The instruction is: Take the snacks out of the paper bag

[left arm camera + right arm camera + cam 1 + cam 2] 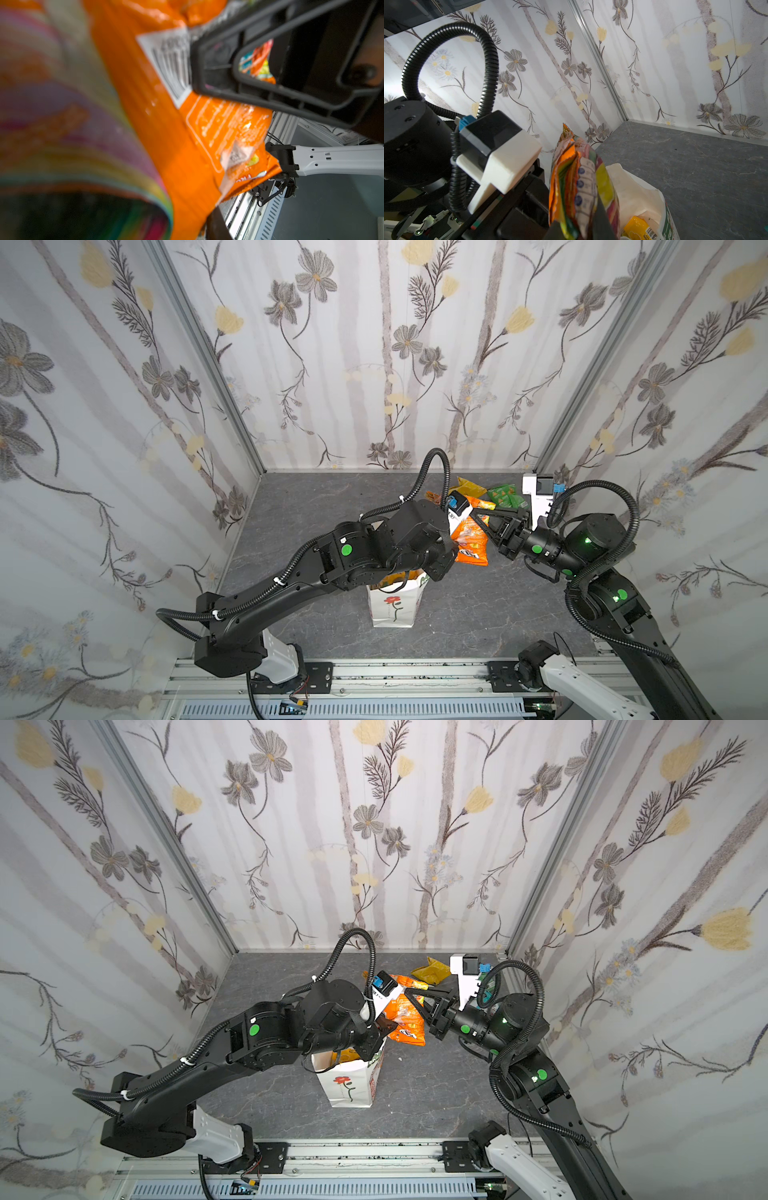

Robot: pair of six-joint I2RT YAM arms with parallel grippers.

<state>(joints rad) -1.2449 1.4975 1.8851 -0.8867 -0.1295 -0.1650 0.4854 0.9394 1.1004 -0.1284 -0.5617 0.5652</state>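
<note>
- orange pkt (469,541) was held in the air near the mouth of the paper bag (395,608), btwn the two grippers, in both top views.
- right gripper (478,516) was clamped tight on the pkt's upper part. the right wrist view showed the pkt edge-on (571,187), rising from btwn the dark fingers at that frame's lower edge.
- left gripper (455,549) sat against the pkt's lower left edge. a brown pad (384,1026) touched the foil in a top view, but whether the jaws pinched or stood parted: can't tell.
- left wrist view only: the pkt's back side (166,128) w/ a white barcode patch (168,62), and one finger of the right gripper (218,68) pressed over the barcode's edge. much of that view was blur.
- right wrist view only: a look into the bag's open mouth (639,187), w/ a bagged yellow pkt (637,229) lying inside and green lettering (669,224) on the outer wall.
- top views only: the bag stood upright on the grey table (311,539), front middle, w/ its red flower (392,599) facing the camera.
- back right of the table: rear yellow pkt (469,487), green pkt (505,495) and second orange pkt (482,503) lay close together.
- the green pkt was plain in a top view. in a top view the right wrist cam (463,969) hid most of it.
</note>
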